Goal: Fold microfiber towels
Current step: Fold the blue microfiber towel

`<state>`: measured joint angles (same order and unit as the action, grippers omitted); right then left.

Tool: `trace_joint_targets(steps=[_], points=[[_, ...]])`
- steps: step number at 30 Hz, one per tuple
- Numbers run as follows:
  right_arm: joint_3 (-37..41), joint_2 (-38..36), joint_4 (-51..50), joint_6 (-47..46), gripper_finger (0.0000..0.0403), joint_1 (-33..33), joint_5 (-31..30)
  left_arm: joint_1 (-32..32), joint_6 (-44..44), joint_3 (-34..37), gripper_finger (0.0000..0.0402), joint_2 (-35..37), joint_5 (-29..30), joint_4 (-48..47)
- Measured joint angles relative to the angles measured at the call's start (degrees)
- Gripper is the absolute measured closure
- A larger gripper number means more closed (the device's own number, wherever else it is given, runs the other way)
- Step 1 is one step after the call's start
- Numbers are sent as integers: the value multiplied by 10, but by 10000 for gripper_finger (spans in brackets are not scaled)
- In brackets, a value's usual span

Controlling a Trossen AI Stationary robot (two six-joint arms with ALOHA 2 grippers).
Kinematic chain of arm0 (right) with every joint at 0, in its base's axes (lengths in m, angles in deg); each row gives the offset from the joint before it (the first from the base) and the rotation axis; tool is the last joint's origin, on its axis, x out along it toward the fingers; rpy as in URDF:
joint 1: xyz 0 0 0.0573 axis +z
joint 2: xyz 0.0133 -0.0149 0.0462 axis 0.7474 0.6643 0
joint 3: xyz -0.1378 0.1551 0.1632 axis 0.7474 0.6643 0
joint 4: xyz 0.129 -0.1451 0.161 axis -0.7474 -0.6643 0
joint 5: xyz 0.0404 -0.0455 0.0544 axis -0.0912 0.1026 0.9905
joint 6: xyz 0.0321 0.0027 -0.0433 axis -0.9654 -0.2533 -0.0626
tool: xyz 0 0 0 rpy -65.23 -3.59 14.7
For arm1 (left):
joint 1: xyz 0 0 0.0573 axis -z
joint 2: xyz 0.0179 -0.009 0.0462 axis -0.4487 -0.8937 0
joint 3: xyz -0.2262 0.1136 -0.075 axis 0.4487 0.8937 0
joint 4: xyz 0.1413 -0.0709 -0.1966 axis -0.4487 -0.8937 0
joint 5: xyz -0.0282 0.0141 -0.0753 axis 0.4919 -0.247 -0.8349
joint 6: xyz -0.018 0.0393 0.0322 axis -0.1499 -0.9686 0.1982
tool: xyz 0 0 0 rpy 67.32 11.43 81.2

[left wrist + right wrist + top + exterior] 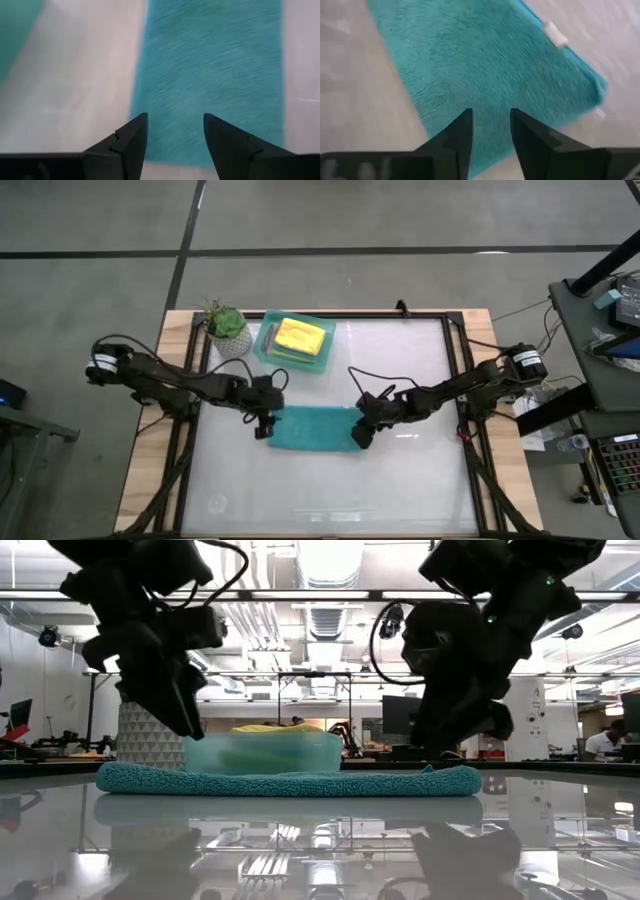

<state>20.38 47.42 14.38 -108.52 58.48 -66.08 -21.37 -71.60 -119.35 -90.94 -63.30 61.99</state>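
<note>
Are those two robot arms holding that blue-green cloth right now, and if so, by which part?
No, nothing is held. The left tool and the right tool both stand open just above the ends of the teal towel, which lies flat on the table.

Yellow towel [270, 727] mostly hidden behind tray [265, 753] wall in low view.

Overhead looking straight down, low level across table, both wrists close above teal towel [312, 428]
</note>
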Motion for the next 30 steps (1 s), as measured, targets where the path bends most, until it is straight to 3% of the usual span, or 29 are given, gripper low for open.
trace_joint_targets(steps=[5,16,23,30], points=[[0,-13,-57,-67,267,4,3,16,-9,14,224,-41,-7,99],[0,-24,-109,-129,266,22,23,20,5,13,224,-137,-2,128],[5,-21,-124,-116,267,21,24,20,16,13,224,-132,-5,124],[5,-21,-124,-165,290,16,26,20,18,15,224,-127,-5,122]])
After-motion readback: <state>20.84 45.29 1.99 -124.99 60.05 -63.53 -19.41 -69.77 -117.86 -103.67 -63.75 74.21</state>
